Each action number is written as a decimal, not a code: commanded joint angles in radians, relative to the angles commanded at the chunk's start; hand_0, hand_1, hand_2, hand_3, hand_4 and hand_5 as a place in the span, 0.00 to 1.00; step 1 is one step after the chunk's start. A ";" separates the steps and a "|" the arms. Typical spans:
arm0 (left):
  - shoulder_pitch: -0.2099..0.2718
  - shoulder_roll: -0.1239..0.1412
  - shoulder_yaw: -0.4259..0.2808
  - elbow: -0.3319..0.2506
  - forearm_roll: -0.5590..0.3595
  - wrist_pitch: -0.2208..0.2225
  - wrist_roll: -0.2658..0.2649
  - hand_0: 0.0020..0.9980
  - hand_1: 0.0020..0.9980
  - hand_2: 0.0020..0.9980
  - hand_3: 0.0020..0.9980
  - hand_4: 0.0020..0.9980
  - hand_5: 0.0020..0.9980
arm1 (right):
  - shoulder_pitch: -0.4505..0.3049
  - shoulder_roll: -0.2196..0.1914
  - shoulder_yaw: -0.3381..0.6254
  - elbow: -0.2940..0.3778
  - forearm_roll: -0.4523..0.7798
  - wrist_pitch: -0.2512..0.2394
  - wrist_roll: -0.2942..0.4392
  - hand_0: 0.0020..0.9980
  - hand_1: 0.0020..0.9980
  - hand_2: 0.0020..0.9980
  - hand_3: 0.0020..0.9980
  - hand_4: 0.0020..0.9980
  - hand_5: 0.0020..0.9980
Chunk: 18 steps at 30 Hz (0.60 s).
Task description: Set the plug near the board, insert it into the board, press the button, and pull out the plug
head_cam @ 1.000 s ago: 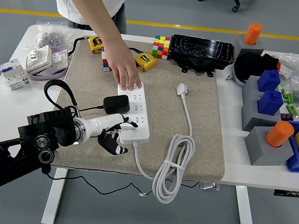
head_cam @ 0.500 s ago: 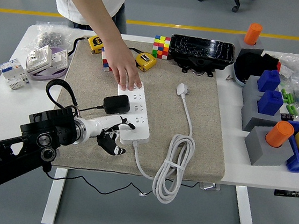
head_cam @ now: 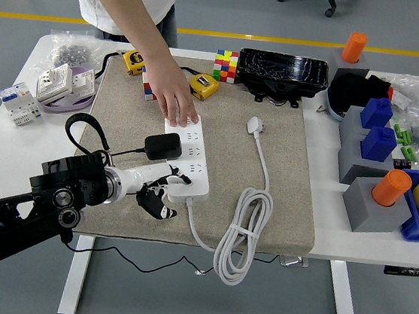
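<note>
Resting on the flat white board (head_cam: 188, 160), the robot hand (head_cam: 159, 189) beside a boxy black plug (head_cam: 163, 146).

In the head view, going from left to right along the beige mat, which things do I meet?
Left hand → black adapter → white power strip, held at its far end by a person's hand → coiled white cable.

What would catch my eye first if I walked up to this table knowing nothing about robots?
Probably the two hands meeting at the white power strip on the beige mat: a person's hand presses its far end, while the robot's left hand sits at its near end, fingers curled beside it. A black adapter is on the strip's left side, and the strip's own white cable lies coiled to the right.
</note>
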 joint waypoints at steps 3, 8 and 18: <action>-0.002 0.000 0.002 0.002 -0.002 -0.001 0.001 0.07 0.07 0.13 0.87 0.73 0.00 | 0.000 0.000 0.002 0.000 0.000 0.000 0.000 0.68 0.69 0.70 0.60 0.94 0.53; 0.000 -0.001 0.001 0.005 -0.001 -0.001 0.003 0.07 0.07 0.13 0.87 0.73 0.00 | 0.001 0.000 0.000 0.000 0.000 0.000 0.000 0.68 0.69 0.70 0.60 0.94 0.53; 0.002 -0.004 0.009 0.014 0.002 0.000 0.006 0.07 0.07 0.13 0.86 0.73 0.00 | 0.001 0.000 -0.003 0.000 0.000 0.000 0.000 0.68 0.69 0.70 0.60 0.94 0.53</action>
